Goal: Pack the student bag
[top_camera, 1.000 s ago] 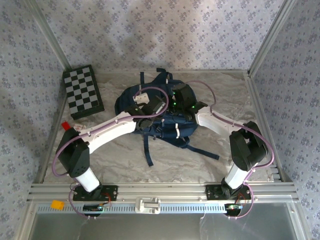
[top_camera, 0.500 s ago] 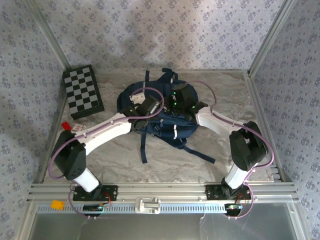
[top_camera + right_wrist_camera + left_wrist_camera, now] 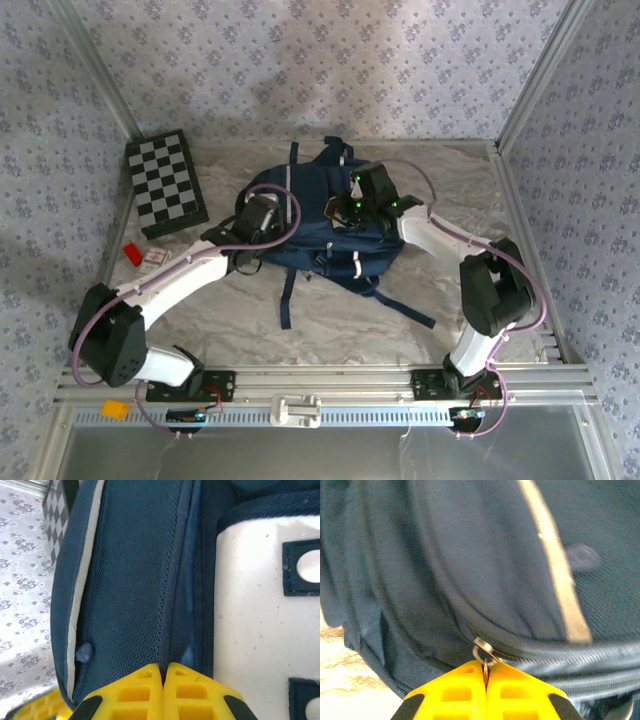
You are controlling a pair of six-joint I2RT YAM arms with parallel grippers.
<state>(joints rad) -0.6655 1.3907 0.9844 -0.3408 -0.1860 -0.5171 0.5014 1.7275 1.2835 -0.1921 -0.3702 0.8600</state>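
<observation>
Two grippers with yellow fingers are seen clamped on the student bag (image 3: 315,228). The left gripper (image 3: 485,669) is pressed fully together on a small metal zipper pull (image 3: 481,652). The pull's ring is pinched between the fingertips at the bag's left side, where a closed zip line is seen under a curved fold of navy fabric. A white trim stripe (image 3: 557,570) is drawn diagonally across the fabric above it. The right gripper (image 3: 163,670) is likewise pressed together, with a narrow ridge of the bag's seam caught between its tips. This grip is placed between a panel of navy mesh and a white front-pocket patch (image 3: 250,605).

The bag is laid flat near the middle of the table (image 3: 460,170), which is covered by a crinkled silvery sheet. Its dark straps (image 3: 285,295) are trailed toward the near edge. What is held inside the bag cannot be told, as no opening is shown.

At the table's far left, well apart from the bag, a thick black-and-white chequered board (image 3: 165,183) is set. Nearer the front, a small red item (image 3: 132,253) and a small white item (image 3: 155,257) are placed side by side, too small to be identified.
</observation>
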